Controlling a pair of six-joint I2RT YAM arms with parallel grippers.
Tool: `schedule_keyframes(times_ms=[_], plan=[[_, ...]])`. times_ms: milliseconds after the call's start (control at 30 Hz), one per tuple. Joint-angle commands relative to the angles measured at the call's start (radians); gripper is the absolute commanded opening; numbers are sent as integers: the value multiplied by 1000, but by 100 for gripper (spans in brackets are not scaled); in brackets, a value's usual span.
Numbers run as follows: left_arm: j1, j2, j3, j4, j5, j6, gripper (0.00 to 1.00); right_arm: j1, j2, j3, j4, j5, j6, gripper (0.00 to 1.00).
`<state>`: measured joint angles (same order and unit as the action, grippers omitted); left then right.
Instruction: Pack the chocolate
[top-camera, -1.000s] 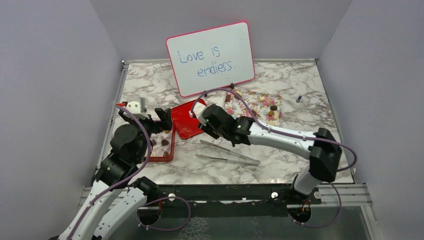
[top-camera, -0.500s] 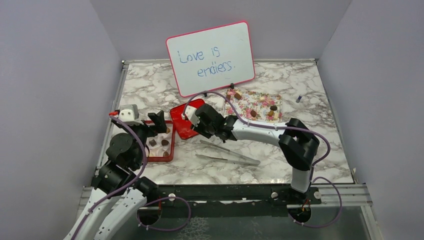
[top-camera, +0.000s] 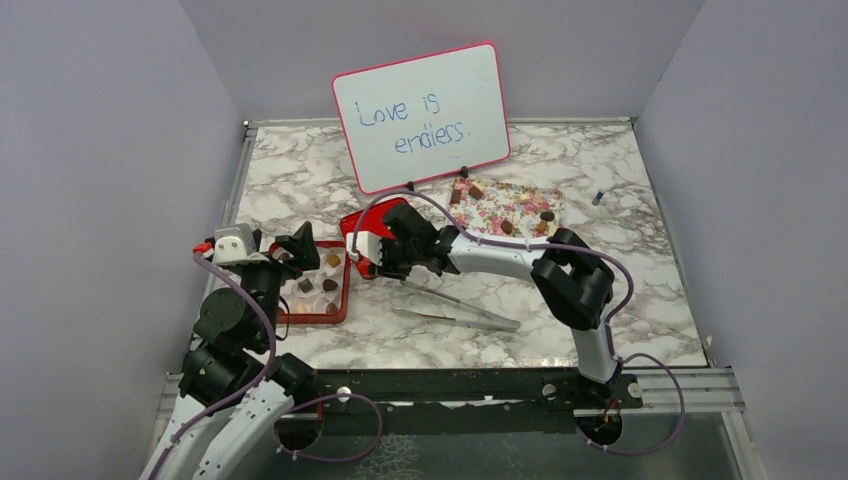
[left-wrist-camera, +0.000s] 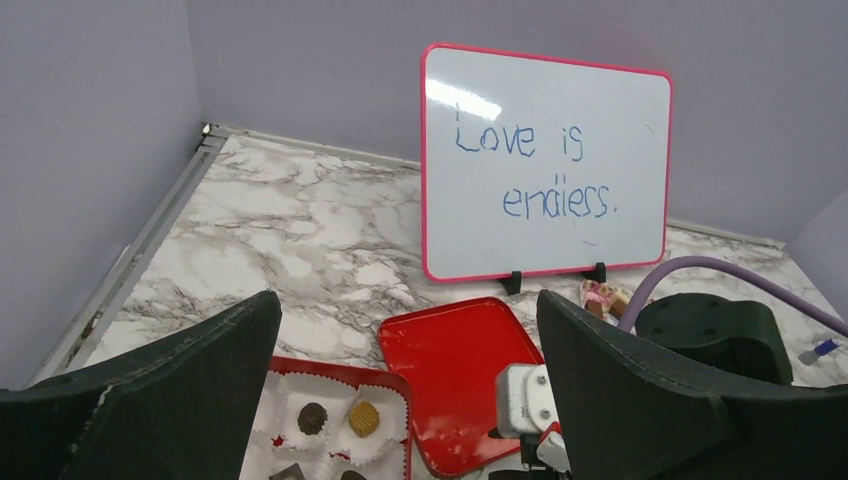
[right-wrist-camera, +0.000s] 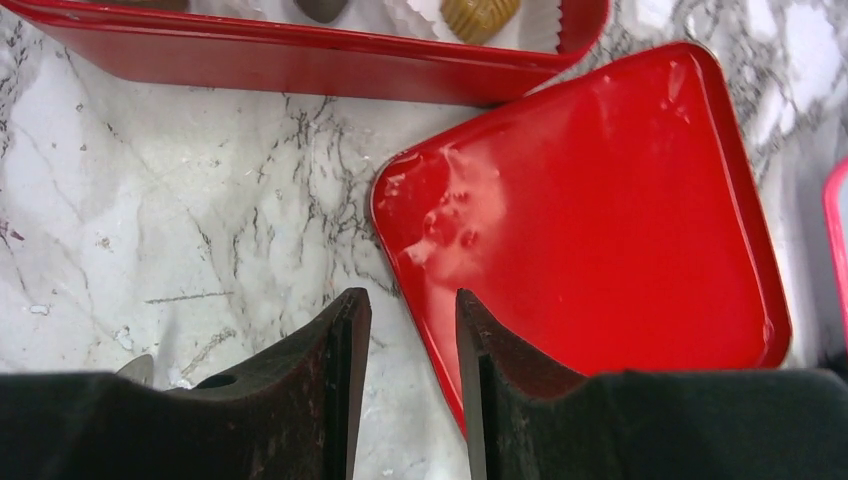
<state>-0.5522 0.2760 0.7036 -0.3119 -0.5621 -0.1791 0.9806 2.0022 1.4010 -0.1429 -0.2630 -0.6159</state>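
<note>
Sitting apart, chocolate lies beyond right fingers.

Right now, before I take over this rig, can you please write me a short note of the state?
Left gripper: open, empty, near the red box.
Right gripper: jaws slightly apart, empty, at the red lid's edge.
Done: a few chocolates sit in the box.
Left: several more wait on the flower tray; the lid is off.
</note>
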Motion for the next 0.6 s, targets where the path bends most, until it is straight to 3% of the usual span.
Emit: schedule_keyframes(times_ms=[0, 400, 567], plan=[[-6, -23, -14, 36, -18, 4, 99, -11, 56, 53, -6, -119, -91, 41], [-6, -41, -27, 51, 5, 2, 99, -17, 186, 145, -77, -156, -161, 38], [-8, -41, -64, 88, 9, 21, 99, -17, 240, 197, -114, -158, -195, 31]])
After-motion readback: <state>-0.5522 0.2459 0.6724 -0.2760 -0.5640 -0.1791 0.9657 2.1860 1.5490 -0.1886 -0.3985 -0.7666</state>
